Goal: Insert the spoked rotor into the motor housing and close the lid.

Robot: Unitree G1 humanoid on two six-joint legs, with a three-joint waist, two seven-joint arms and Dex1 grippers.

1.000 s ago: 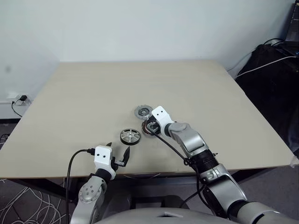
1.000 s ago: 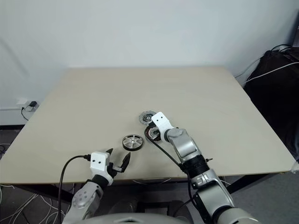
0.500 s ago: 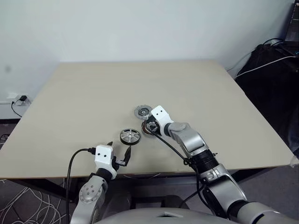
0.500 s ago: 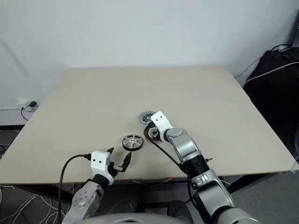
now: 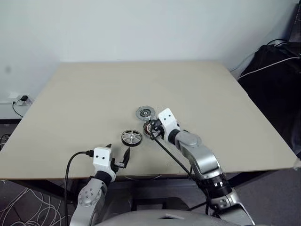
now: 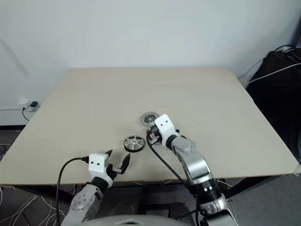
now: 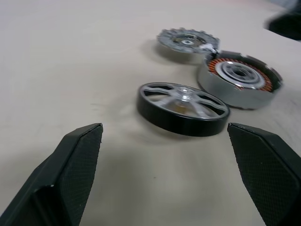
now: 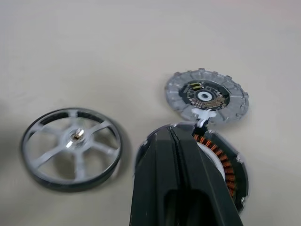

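Beige wood makes up the table (image 5: 84, 94), and three small round parts lie near the middle of it, a bit closer to the front edge. The spoked rotor (image 5: 131, 138) is a little wheel with a black rim and shiny spokes. It lies flat on the table, nearest the front edge. The motor housing (image 7: 239, 77) sits just beside the wheel, toward the right edge. The lid (image 5: 145, 112) is a flat grey disc, and it lies behind the housing, toward the far edge.

From the head, the housing is mostly hidden by the right gripper (image 5: 153, 128). The left wrist view shows the housing much better: you can see its ring of orange wire and its silver middle. That view also shows the lid right next to the housing.

The right gripper is above the housing with its two black fingers pressed tight together. In the right wrist view the closed fingers cover part of the housing, and nothing is held between them. I cannot tell if the tips touch the housing.

The left gripper (image 5: 118, 156) is near the front edge, short of the wheel. Its two fingers are spread wide apart and hold nothing. In the left wrist view the wheel lies between the two fingers (image 7: 70, 169), farther along the table.
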